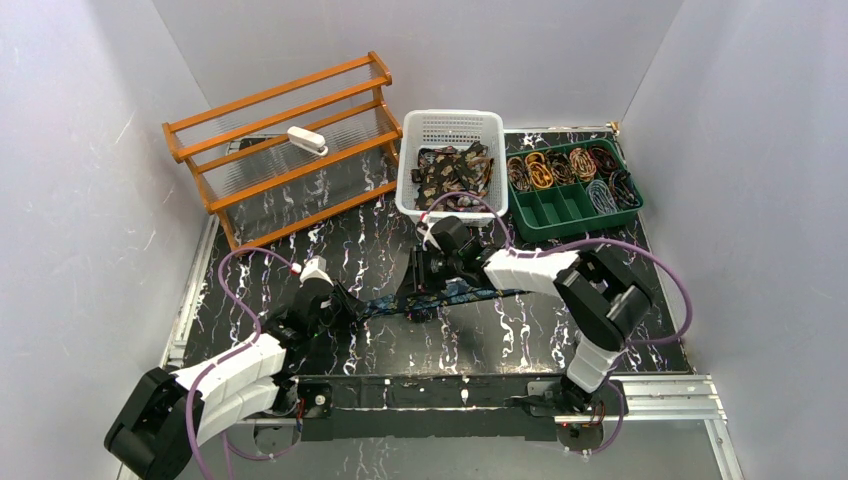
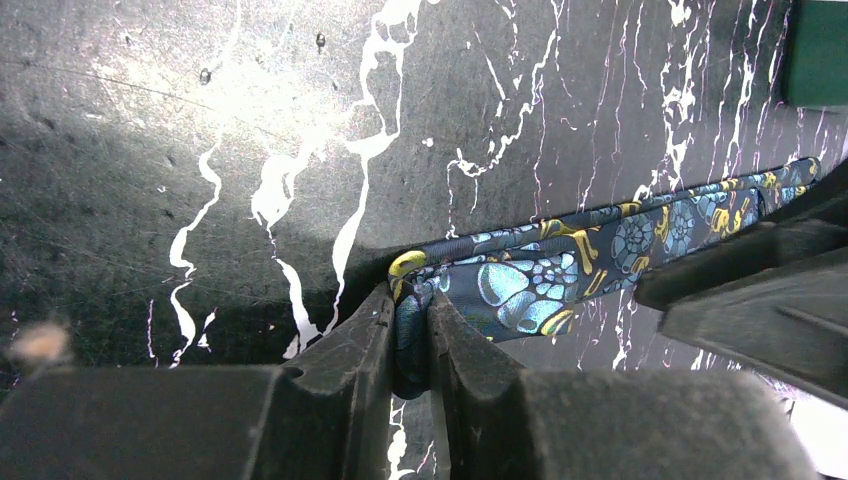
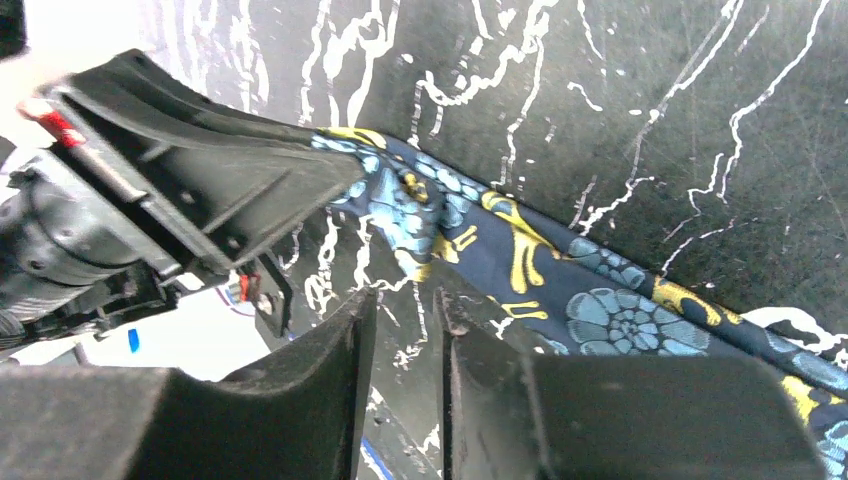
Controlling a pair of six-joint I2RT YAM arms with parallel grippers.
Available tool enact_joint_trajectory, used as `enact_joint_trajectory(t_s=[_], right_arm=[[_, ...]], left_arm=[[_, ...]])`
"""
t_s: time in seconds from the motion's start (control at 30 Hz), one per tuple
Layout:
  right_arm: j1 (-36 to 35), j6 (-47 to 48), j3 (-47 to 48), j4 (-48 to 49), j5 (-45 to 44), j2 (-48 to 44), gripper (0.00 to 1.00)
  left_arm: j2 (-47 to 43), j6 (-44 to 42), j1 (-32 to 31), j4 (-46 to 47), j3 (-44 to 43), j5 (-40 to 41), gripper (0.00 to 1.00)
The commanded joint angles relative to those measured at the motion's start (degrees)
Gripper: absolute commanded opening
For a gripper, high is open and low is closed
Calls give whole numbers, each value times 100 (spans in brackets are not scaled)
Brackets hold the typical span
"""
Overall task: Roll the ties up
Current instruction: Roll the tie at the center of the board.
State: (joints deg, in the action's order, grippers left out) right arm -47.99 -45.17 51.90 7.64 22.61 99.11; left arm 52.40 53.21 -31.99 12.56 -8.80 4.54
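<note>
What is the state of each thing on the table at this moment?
Blue tie: stretched out on the table, not rolled.
Left gripper: shut on the tie's end.
Right gripper: slightly open, empty, beside the tie.
White basket: holds loose ties.
Green tray: partly filled with rolled ties.

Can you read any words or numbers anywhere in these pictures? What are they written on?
No words, numbers or brand names can be read in any view.
The small red tag in the right wrist view: too blurred to read.
The blue mark lower down in that view: too small to tell whether it is writing.
The tie: only a pattern of blue and yellow shapes, no letters.
</note>
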Motion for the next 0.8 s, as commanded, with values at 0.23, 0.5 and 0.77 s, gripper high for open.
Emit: enact_joint_trajectory(t_s=[0.23, 0.5, 0.77], right_arm=[[-371, 597, 804, -375, -378, 230, 17], [-417, 868, 918, -988, -924, 798, 16], [-425, 977, 703, -1090, -1089, 824, 17]], left_arm=[[53, -159, 35, -86, -72, 93, 16], [-108, -168, 35, -257, -111, 119, 17], [-420, -130, 35, -620, -229, 118, 36]])
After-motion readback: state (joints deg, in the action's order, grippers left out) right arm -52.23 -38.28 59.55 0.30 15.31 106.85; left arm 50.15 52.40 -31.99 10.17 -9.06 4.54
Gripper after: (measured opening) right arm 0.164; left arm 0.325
